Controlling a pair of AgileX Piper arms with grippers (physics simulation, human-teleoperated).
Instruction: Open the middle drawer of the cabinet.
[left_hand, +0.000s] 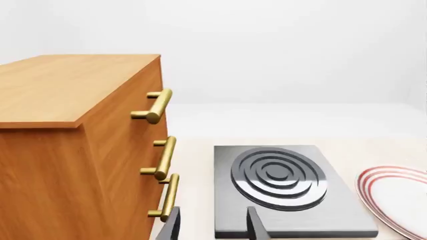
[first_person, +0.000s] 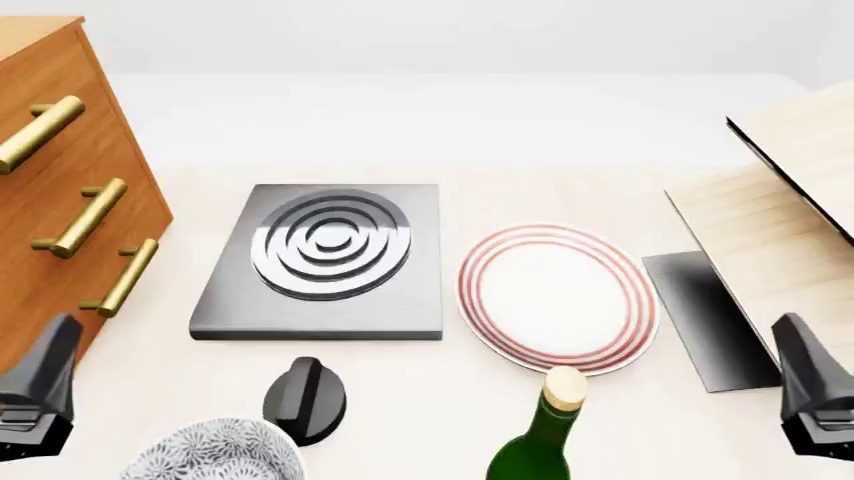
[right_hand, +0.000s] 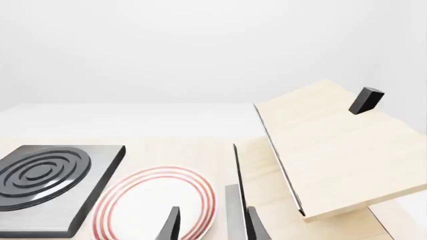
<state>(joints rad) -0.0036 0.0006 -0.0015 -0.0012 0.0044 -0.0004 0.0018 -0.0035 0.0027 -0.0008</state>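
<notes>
The middle drawer (first_person: 74, 215) of the cabinet (first_person: 54, 130) sits far-left of my empty, parted left gripper (first_person: 34, 400) — much nearer than my right gripper (first_person: 814, 395), also parted and empty — its brass bar handle (first_person: 83, 218) running near-to-far, with bare pale tabletop (first_person: 400, 380) between and the hotplate (first_person: 327, 260) just right.

Cabinet (first_person: 54, 200): tall orange-brown wood-grain chest at the desk's far left — three stacked drawers, each with a brass bar handle.
Middle drawer (left_hand: 123, 160): second front down, shut flush, its horizontal handle untouched.
</notes>
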